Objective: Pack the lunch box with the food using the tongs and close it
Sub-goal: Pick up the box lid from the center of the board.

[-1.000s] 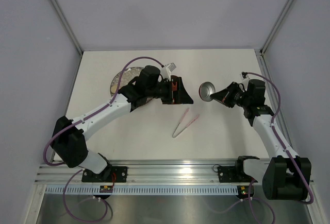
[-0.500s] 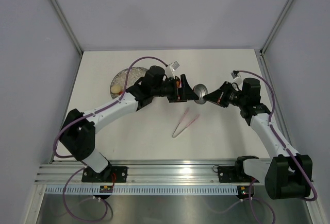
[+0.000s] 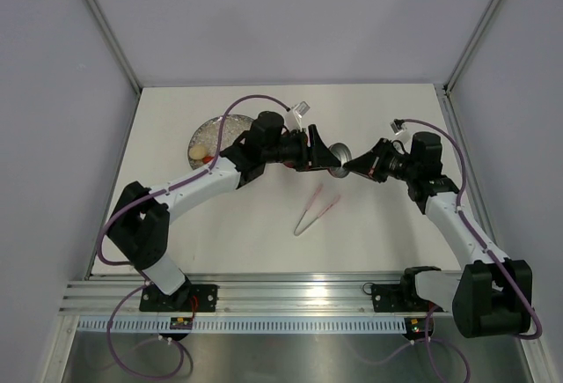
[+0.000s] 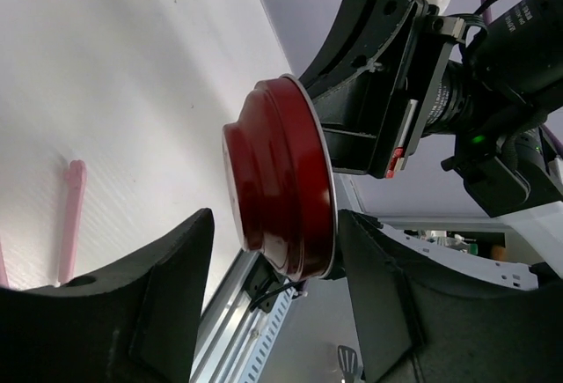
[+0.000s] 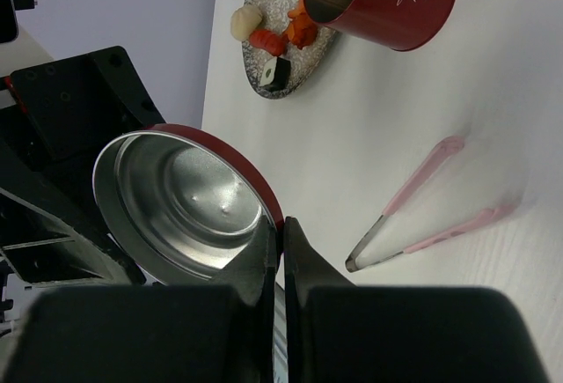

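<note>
The red lid (image 3: 339, 156), silver underneath (image 5: 185, 202), hangs above the table, and my right gripper (image 5: 282, 224) is shut on its rim. My left gripper (image 4: 274, 224) straddles the lid's red top (image 4: 277, 189). One finger touches the rim and the other stands a little off it. In the top view the two grippers (image 3: 324, 158) (image 3: 347, 166) meet at the lid. The open red lunch box (image 5: 387, 0) stands beside the plate; in the top view my left arm hides it. Food pieces (image 5: 281, 35) lie on the plate. The pink tongs (image 3: 315, 209) lie on the table.
The speckled grey plate (image 3: 207, 136) sits at the back left, partly under my left arm. A metal rail (image 3: 290, 290) runs along the near edge. Grey walls close in the back and both sides.
My left arm has swung right to the lid and its jaws have narrowed around it. My right gripper has carried the lid slightly left to meet it.
</note>
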